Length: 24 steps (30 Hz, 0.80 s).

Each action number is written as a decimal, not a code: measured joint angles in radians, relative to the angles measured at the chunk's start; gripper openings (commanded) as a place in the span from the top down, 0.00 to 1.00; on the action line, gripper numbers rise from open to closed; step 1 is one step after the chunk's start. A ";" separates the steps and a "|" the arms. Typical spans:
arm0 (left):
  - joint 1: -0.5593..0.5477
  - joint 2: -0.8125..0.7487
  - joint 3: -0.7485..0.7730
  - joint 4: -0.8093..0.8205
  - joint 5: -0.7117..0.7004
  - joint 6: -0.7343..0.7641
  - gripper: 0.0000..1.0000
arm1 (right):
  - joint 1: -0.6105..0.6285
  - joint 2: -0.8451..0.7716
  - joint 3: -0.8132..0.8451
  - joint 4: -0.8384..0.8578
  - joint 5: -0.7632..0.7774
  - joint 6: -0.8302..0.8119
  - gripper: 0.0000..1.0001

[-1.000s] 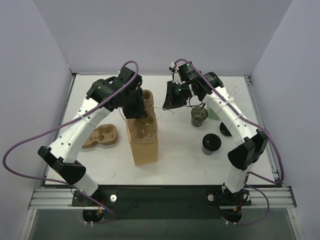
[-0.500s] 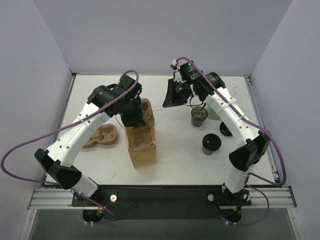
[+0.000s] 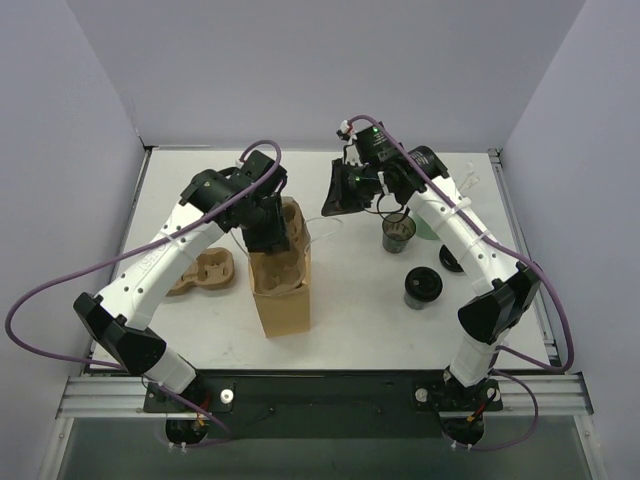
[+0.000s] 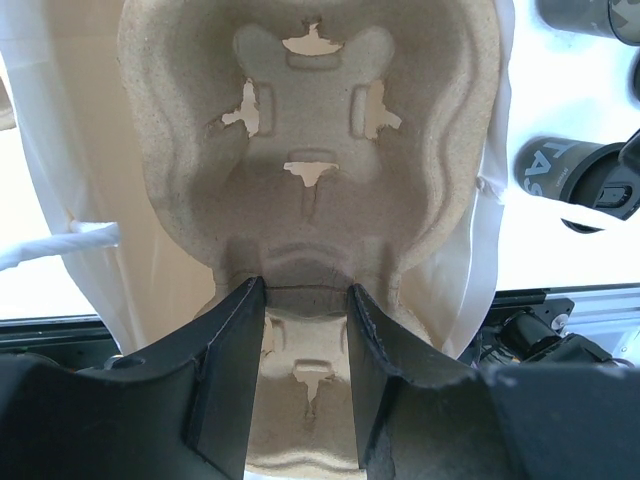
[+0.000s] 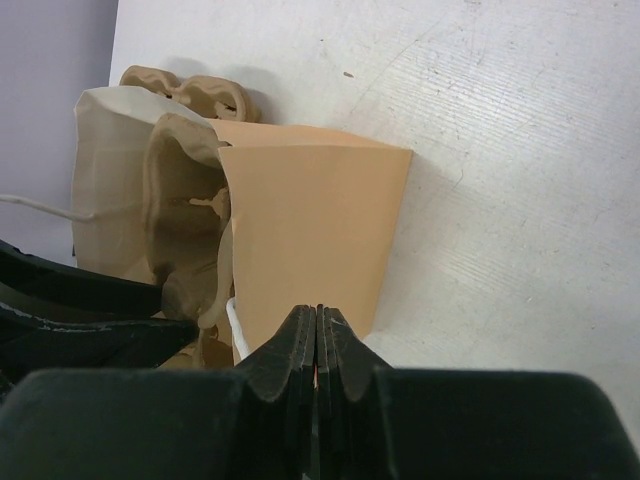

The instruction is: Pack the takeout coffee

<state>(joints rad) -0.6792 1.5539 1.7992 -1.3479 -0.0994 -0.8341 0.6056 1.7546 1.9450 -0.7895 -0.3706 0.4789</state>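
The takeout coffee [image 3: 423,288], a short dark cup with a black lid, stands on the table right of the tan paper bag [image 3: 281,296]; it also shows in the left wrist view [image 4: 556,176]. My left gripper [image 3: 268,226] [image 4: 305,285] is shut on the middle ridge of a brown pulp tray [image 4: 310,150], which stands on end in the bag's mouth. My right gripper [image 3: 338,194] [image 5: 317,311] is shut in the air right of the bag's top edge [image 5: 300,230], with the white string handle [image 5: 233,322] beside the fingertips.
A second pulp tray [image 3: 205,272] lies left of the bag. A green cup with sticks [image 3: 398,232] stands behind the coffee. Another dark cup [image 3: 450,260] is partly hidden under my right arm. White walls ring the table.
My left gripper has pushed the pulp tray lower into the bag, and the bag has shifted slightly left. My right gripper has drifted a little left, still shut.
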 measured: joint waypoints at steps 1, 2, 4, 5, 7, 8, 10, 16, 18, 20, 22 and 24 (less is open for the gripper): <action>0.000 0.000 0.000 0.000 -0.002 0.000 0.89 | 0.002 -0.001 -0.001 0.000 0.000 0.000 0.95; 0.000 0.000 0.000 0.000 -0.004 0.000 0.89 | 0.004 -0.001 -0.001 0.000 0.000 0.000 0.91; 0.000 0.000 0.000 0.000 -0.006 0.000 0.89 | 0.005 -0.003 -0.001 0.001 -0.002 0.000 0.84; 0.000 0.000 -0.001 0.001 -0.006 0.000 0.89 | 0.005 -0.003 -0.001 0.001 -0.005 0.000 0.83; 0.000 0.000 -0.001 0.001 -0.008 0.001 0.89 | 0.005 -0.003 -0.001 0.001 -0.013 0.000 0.77; 0.000 0.000 -0.002 0.002 -0.008 0.000 0.89 | 0.005 -0.003 -0.001 0.001 -0.018 0.000 0.75; 0.000 0.000 -0.002 0.002 -0.010 0.001 0.89 | 0.008 -0.003 -0.001 0.001 -0.027 0.002 0.70; 0.000 0.000 -0.002 0.002 -0.016 0.006 0.89 | 0.018 -0.015 -0.010 0.004 -0.052 0.016 0.67; 0.000 0.000 -0.002 0.002 -0.017 0.008 0.89 | 0.019 -0.031 -0.026 0.007 -0.060 0.023 0.67; 0.001 0.000 -0.003 0.002 -0.018 0.009 0.89 | 0.019 -0.048 -0.042 0.008 -0.066 0.029 0.67; 0.003 -0.001 -0.003 0.002 -0.019 0.012 0.90 | 0.022 -0.067 -0.055 0.007 -0.068 0.035 0.67; 0.006 -0.001 -0.004 0.002 -0.019 0.017 0.90 | 0.023 -0.082 -0.056 0.008 -0.067 0.043 0.62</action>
<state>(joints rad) -0.6735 1.5532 1.7954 -1.3460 -0.1188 -0.8173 0.6281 1.6722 1.8885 -0.7815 -0.4374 0.5220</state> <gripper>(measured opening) 0.457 0.330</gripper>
